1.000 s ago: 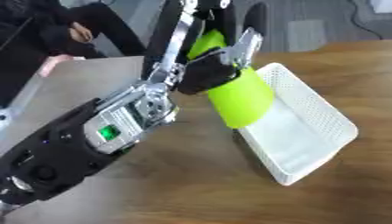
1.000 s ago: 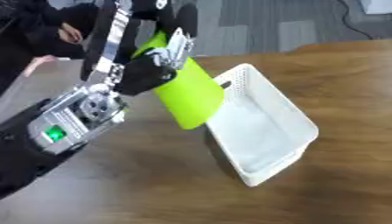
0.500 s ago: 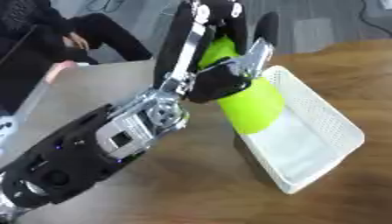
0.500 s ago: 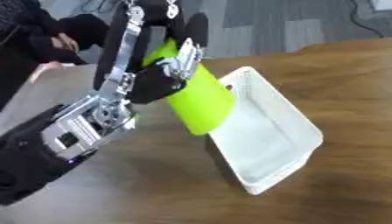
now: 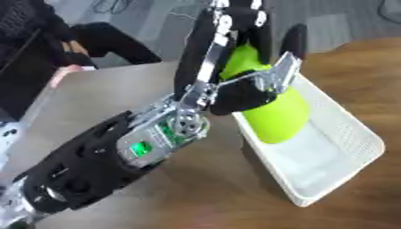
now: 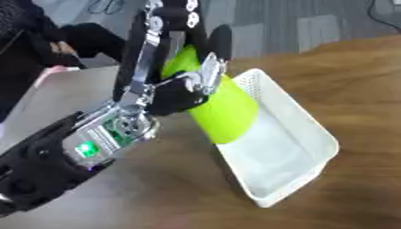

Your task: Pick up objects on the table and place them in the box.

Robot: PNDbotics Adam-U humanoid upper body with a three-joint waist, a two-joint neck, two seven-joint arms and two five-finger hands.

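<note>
My left hand point(image 5: 239, 91) is shut on a lime-green cup point(image 5: 270, 114), held tilted with its wide end down over the near-left part of a white perforated box point(image 5: 356, 147). The arm comes in from the lower left and crosses the table. In the right eye view the lime-green cup point(image 6: 223, 114) hangs above the box's left wall point(image 6: 235, 172). The inside of the box shows only a white floor where I can see it. My right hand is out of both views.
The wooden table point(image 5: 156, 197) runs under the arm and round the box. A person in dark clothes sits at the far left edge point(image 5: 47, 53). Grey floor lies beyond the table's far edge.
The left hand has carried the green cup to the right and further over the box. The whole picture has also shifted, so the camera has moved.
</note>
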